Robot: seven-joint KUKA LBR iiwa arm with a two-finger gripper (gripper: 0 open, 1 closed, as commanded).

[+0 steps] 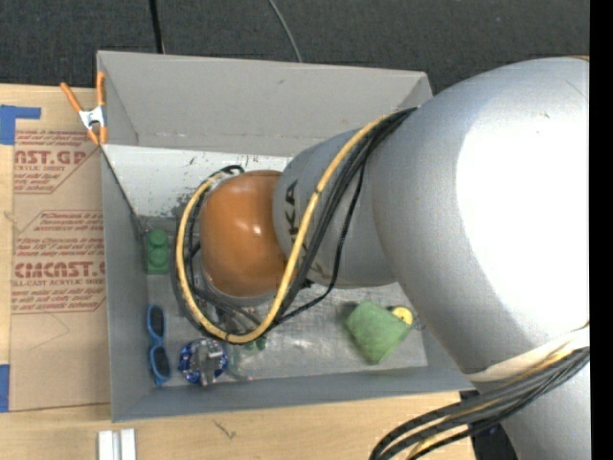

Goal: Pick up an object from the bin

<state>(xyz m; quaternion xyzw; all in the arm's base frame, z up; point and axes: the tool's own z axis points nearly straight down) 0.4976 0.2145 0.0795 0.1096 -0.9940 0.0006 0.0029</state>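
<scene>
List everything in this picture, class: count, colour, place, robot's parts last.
bin: one, grey, mid-view
block: one, green, by left wall
sunglasses: one pair, blue, near-left corner
crumpled thing: one, blue-white, right of sunglasses
soft lump: one, green, near-right floor
small thing: one, yellow, beside lump, at arm's edge
arm: one, silver, reaching from right
cover: one, orange, on wrist above bin's middle
cables: several, yellow and black, looped round cover

We see the arm (479, 209) reaching into the grey bin (259, 94), its orange cover (239, 233) over the bin's middle. Around it — a green block (155, 252) at left, blue sunglasses (155, 345) near the lower-left corner, a green lump (374, 333) at right.
</scene>
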